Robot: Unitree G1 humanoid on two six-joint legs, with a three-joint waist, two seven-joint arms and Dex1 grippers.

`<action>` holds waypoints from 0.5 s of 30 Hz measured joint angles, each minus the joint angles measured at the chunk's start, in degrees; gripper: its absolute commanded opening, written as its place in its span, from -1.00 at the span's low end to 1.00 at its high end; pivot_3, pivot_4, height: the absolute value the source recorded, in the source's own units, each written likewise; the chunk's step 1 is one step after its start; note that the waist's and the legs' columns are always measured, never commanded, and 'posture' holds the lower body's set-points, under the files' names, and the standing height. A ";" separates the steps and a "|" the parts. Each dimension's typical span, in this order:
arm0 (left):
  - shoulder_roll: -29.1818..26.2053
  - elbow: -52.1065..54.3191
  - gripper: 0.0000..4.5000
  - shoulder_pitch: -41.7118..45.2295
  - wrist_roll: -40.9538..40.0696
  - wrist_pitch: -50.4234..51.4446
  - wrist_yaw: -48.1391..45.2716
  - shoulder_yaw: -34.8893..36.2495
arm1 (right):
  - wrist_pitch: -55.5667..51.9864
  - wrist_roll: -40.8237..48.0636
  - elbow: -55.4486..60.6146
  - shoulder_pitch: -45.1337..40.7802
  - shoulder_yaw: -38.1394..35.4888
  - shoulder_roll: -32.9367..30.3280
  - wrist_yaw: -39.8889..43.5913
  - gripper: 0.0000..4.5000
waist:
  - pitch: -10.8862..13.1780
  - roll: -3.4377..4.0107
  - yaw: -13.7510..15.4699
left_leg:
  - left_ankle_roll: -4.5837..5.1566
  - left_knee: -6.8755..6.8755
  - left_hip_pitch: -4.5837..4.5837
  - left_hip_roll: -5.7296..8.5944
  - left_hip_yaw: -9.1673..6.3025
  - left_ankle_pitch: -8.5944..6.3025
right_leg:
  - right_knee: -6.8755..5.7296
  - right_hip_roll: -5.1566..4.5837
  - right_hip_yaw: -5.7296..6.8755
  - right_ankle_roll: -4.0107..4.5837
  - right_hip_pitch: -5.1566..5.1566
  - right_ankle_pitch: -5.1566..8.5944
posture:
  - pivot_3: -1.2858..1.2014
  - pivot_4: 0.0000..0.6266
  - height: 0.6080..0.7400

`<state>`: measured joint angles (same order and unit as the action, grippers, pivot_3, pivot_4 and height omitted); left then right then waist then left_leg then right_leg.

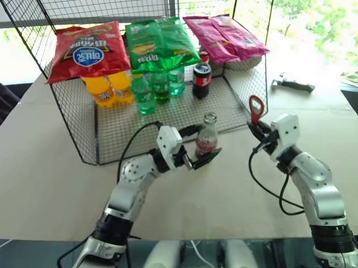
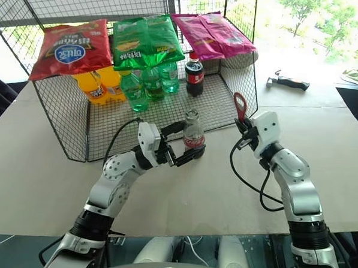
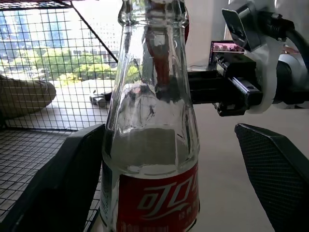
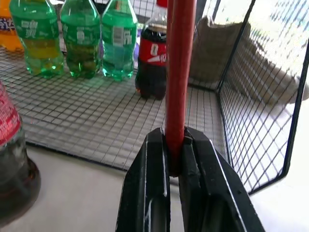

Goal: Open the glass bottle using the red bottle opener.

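Near the middle of the frame, the glass bottle is standing upright on the surface before the wire rack, its mouth looking capless. The left hand is sitting spread apart around its base, not gripping. Right of centre, the right hand is clamping the red bottle opener upright. Judging by this, uncapping seems done or nearly so; next calls for checking the mouth. Counted: one glass bottle, one opener, three green bottles, three snack bags.

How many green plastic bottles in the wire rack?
3, in a row on the wire rack floor under the green chip bags: left, middle, right, between the orange bottles and the dark cola bottle. More may hide behind.
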<state>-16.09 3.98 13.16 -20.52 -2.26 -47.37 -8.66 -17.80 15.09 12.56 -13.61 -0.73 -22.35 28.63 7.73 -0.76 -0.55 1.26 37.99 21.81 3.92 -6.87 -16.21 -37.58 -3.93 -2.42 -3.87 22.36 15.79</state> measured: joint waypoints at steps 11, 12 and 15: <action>-2.12 0.88 0.95 -1.88 -0.04 0.37 0.35 3.15 | -20.11 12.20 7.22 4.70 -2.54 -3.63 1.88 -1.00 | 0.01 0.00 0.14 | 0.01 -0.11 0.06 0.00 -0.01 -0.01 | 0.14 -0.05 0.02 0.00 0.06 0.00 | 0.03 -0.52 1.00; -2.36 1.36 0.95 -2.12 -0.17 0.50 0.33 3.65 | -22.15 13.36 7.69 4.84 -2.83 -3.99 1.83 -1.00 | 0.01 0.00 0.14 | 0.01 -0.11 0.06 0.00 -0.01 -0.01 | 0.14 -0.06 0.02 0.00 0.06 0.00 | 0.03 -0.52 1.00; -3.56 3.66 0.95 -3.14 -1.15 1.21 0.01 4.16 | -27.81 16.83 9.18 5.22 -3.67 -5.93 2.14 -1.00 | 0.01 0.00 0.13 | 0.01 -0.16 0.05 0.00 -0.01 -0.01 | 0.14 -0.06 0.02 0.00 0.06 0.00 | 0.03 -0.52 1.00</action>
<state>-19.65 7.64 10.02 -21.67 -1.06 -47.36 -4.50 -45.60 31.92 21.74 -8.40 -4.41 -28.28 30.77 7.75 -0.76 -0.42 1.27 37.83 21.86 3.92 -6.88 -16.22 -37.44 -3.99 -2.40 -3.88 22.42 15.79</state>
